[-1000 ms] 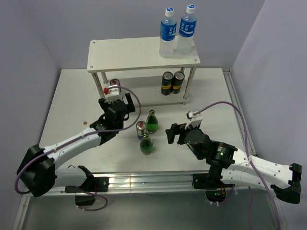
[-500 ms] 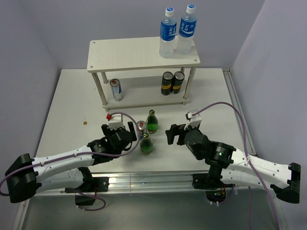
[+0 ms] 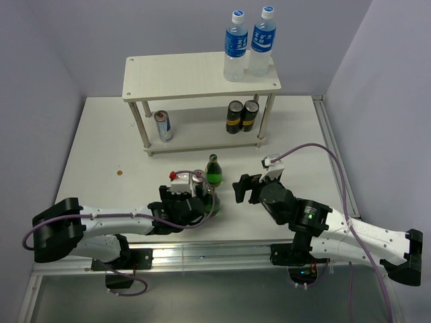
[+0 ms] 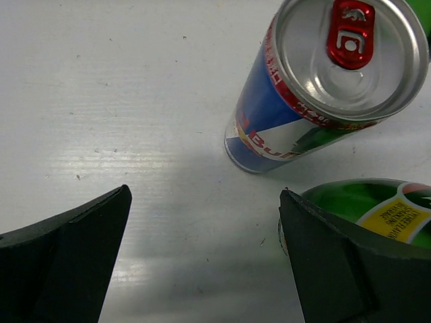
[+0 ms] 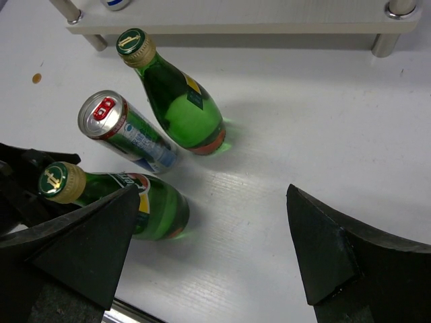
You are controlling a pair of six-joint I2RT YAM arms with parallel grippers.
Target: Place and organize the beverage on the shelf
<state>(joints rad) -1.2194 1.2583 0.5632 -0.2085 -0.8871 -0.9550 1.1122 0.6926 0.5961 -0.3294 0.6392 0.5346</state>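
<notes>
Your left claw has just come away from the shelf, where a second ago it stood at the lower board. The shelved can now stands on its own there, far ahead of the claw. That claw is spread wide and carries nothing, low over the bench. The loose can stands just ahead of it, off toward its right finger. The nearer green bottle sits hard by that finger; whether they touch, you cannot tell. I judge one drink done and this claw lining up the next. Your right claw has not moved in that time. It is open and empty, with the farther green bottle ahead and to its left. Beyond it, the black cans and water bottles already stand on the shelf, so three drinks remain on the bench.
</notes>
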